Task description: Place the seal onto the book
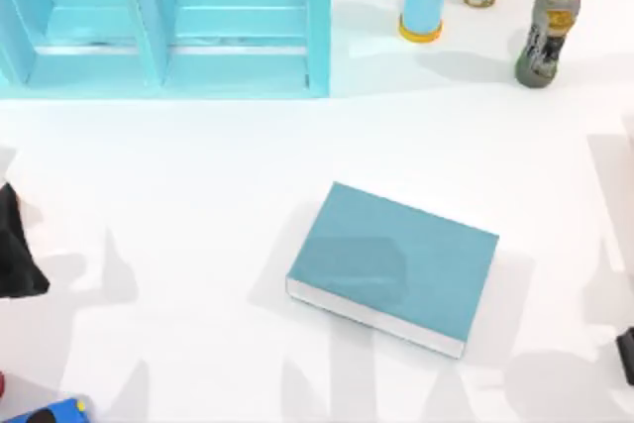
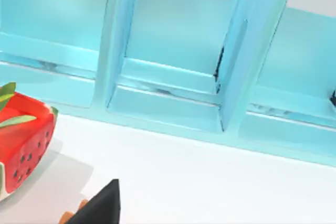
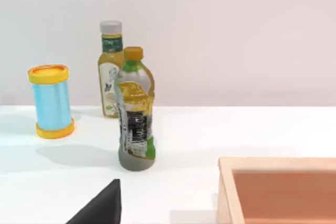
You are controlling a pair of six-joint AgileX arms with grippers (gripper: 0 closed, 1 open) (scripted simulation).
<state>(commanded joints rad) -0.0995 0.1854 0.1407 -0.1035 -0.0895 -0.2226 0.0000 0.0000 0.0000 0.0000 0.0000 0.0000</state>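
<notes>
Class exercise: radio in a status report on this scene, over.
Left arm parked at table's left edge, right arm at right edge. Book lies flat mid-table, cover bare, no seal on it. Nothing on the book in the way.

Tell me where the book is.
In the top view the book lies flat on the table, slightly right of centre, in front of the shelf unit and apart from the bottles at the back right.

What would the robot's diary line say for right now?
book: mid-table, nothing on it | left arm: table's left edge | right arm: right edge
</notes>
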